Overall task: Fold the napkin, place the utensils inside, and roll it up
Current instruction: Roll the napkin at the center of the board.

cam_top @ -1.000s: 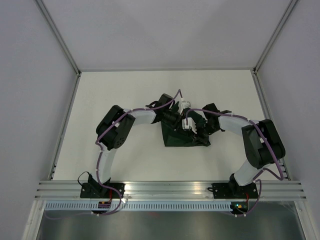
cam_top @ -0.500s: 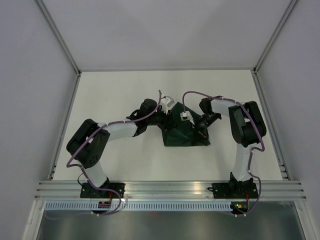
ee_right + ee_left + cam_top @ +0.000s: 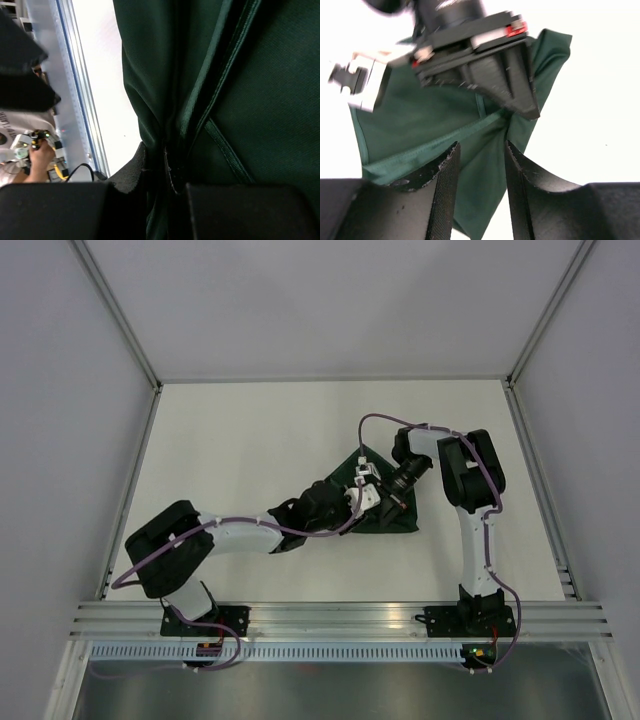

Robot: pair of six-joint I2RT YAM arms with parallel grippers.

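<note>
Napkin fold half done, utensils and roll left

Top: napkin (image 3: 403,522) sits right of centre on tabletop (image 3: 230,440), rumpled and partly doubled over; no utensils visible.
Left wrist: left claw (image 3: 480,185) released, fingers apart over the hem; right claw (image 3: 525,107) pinches a cloth ridge.
Right wrist: right claw clenched on a napkin fold.
Judged: fold unfinished; utensil placing and rolling remain.
</note>
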